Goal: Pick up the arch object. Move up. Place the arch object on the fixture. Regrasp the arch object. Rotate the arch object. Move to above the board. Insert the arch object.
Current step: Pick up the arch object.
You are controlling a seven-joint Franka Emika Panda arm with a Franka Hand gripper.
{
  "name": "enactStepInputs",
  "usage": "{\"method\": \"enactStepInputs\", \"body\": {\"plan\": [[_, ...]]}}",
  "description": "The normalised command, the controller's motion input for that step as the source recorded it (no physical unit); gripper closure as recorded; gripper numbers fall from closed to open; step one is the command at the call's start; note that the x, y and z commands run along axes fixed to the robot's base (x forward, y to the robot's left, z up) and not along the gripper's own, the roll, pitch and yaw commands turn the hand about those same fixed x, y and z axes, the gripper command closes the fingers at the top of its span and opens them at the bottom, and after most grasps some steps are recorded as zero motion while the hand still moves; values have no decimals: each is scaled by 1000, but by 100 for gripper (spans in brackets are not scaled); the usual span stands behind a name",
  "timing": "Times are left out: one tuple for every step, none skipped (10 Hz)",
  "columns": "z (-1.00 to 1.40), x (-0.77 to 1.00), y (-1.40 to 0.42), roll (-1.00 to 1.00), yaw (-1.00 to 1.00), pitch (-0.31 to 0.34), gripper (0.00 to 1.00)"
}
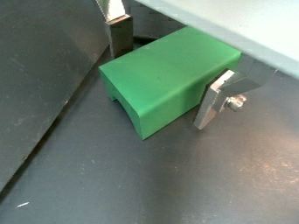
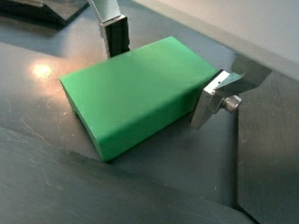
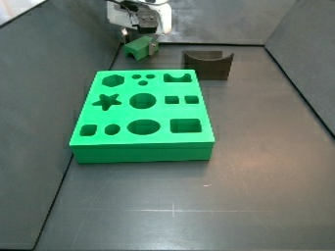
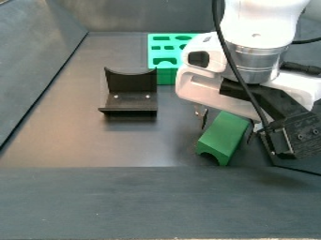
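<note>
Gripper (image 1: 163,74) low — fingers apart

The board (image 3: 141,116) lies flat on the worktop (image 3: 249,186), near its middle in a side view. Behind it, toward the far edge, the fixture (image 3: 209,64) stands on the worktop, close to the board. The arch object (image 3: 140,45) rests on the worktop near the far edge, beside the fixture and just beyond the board's far side. The end effector (image 1: 167,86) is down over the arch object, one finger (image 1: 215,98) on each of two opposite sides in both wrist views.
</note>
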Motion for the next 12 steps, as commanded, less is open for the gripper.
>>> {"method": "enactStepInputs", "body": {"plan": [[-346, -29, 97, -243, 0, -247, 0], [-111, -3, 0, -16, 0, -99, 0], [0, 0, 0, 0, 0, 0, 100], [0, 0, 0, 0, 0, 0, 100], [0, 0, 0, 0, 0, 0, 100], [0, 0, 0, 0, 0, 0, 100], [0, 0, 0, 0, 0, 0, 100], [0, 0, 0, 0, 0, 0, 100], [0, 0, 0, 0, 0, 0, 100], [0, 0, 0, 0, 0, 0, 100], [0, 0, 0, 0, 0, 0, 100], [0, 0, 0, 0, 0, 0, 100]]}}
